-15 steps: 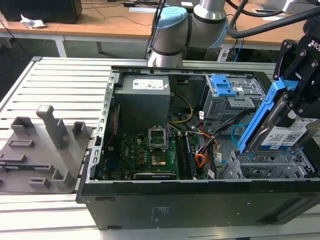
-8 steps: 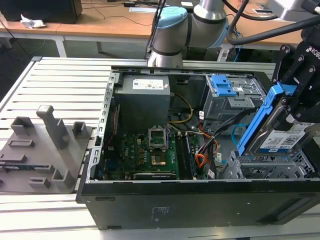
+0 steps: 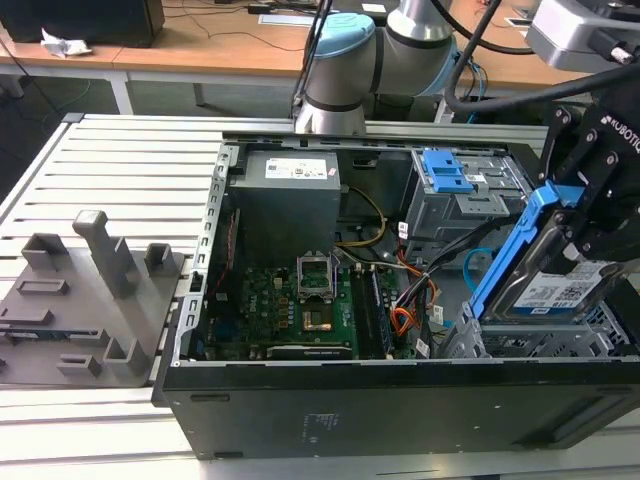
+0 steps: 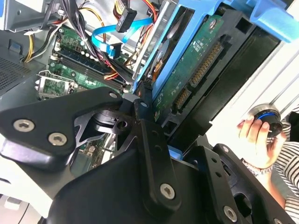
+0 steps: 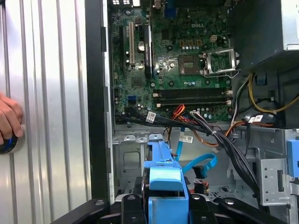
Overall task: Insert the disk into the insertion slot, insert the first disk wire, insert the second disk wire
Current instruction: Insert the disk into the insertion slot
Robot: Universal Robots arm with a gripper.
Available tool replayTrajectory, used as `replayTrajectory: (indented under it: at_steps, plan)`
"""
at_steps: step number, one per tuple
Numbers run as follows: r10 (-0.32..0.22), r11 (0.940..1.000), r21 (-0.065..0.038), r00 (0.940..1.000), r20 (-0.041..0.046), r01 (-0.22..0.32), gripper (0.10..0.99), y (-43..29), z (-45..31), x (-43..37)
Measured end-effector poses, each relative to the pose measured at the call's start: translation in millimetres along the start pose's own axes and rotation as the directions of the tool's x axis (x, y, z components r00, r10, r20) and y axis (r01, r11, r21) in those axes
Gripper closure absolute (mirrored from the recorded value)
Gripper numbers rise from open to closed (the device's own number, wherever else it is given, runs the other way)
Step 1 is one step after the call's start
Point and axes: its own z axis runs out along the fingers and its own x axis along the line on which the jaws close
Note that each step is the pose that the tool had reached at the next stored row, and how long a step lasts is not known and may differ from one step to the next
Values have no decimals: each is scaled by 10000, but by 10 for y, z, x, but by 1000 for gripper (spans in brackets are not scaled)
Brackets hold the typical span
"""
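The hand (image 5: 166,204) pinches the disk (image 3: 555,288) by its blue edge. The disk is tilted, with its lower end at the mouth of the insertion slot (image 3: 545,342); it is judged not yet seated. Beyond it, the second disk wire (image 5: 198,164) lies in a loose loop, unconnected. Both wire steps are outstanding. The contact between disk and slot is hidden. The first disk wire cannot be singled out among the cable bundles (image 5: 224,140).

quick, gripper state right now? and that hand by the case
Gripper: shut on the disk, which is tilted.
Hand: a person's, resting on a round knob.
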Motion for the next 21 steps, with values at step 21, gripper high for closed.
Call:
replayTrajectory:
  at_steps: [21]
  plan:
    - [0, 10000, 0, 10000, -1, 0, 725, -11, 277, -3]
